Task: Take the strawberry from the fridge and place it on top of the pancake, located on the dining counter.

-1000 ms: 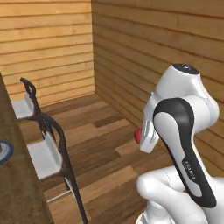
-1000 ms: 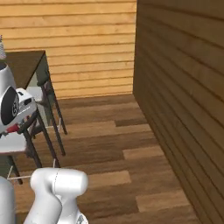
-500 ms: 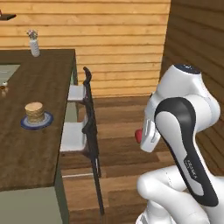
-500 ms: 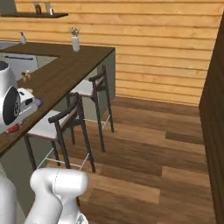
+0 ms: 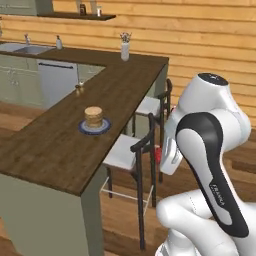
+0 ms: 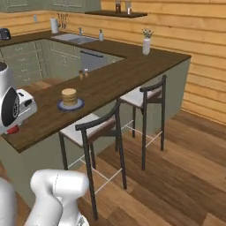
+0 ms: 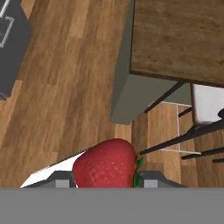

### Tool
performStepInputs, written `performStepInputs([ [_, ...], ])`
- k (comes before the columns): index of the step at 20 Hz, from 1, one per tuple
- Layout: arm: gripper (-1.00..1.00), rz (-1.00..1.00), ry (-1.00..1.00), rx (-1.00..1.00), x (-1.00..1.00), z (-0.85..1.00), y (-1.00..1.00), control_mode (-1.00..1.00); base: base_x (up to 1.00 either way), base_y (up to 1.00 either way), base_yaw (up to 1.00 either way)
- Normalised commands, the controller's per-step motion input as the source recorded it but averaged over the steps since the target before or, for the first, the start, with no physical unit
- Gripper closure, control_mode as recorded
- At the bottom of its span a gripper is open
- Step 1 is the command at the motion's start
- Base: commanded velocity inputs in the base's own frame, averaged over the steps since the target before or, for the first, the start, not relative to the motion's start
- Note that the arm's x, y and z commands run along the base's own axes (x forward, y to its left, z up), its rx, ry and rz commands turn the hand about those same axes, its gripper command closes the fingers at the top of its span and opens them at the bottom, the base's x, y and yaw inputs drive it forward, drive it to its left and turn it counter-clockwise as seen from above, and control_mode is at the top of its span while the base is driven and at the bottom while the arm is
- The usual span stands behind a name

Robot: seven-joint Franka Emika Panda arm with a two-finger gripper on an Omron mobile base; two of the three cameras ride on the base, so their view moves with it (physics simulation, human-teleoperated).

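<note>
From the left base view, the pancake sits on its plate about midway along the dining counter, with two stools tucked against the counter's near side. The arm's white bulk fills the right of the frame, and a sliver of red — the strawberry — peeks out beside it, low and well apart from the stack.

In the right base view, the pancake lies ahead of the arm and toward the counter's middle; a bit of red shows under the hand at the counter's near end. So the coming move probably runs up and forward over the wood toward the plate.

In the hand view, the gripper pinches the strawberry between its fingers — the fruit sits right at the hand, with floor and the dining counter's end below.
</note>
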Motion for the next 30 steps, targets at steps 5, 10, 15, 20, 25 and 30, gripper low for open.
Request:
performStepInputs([
  [5, 1.00, 0.00, 0.00, 0.00, 0.00, 0.00, 0.00, 1.00, 0.02, -0.91, 0.56],
  [10, 1.00, 0.00, 0.00, 0.00, 0.00, 0.00, 0.00, 1.00, 0.08, -0.95, 0.51],
  [15, 1.00, 0.00, 0.00, 0.00, 0.00, 0.00, 0.00, 1.00, 0.12, -0.89, 0.49],
  [20, 1.00, 0.00, 0.00, 0.00, 0.00, 0.00, 0.00, 1.00, 0.28, -0.88, 0.41],
  [25, 1.00, 0.00, 0.00, 0.00, 0.00, 0.00, 0.00, 1.00, 0.01, -0.63, 0.40],
  [30, 1.00, 0.00, 0.00, 0.00, 0.00, 0.00, 0.00, 1.00, 0.25, -0.44, 0.44],
])
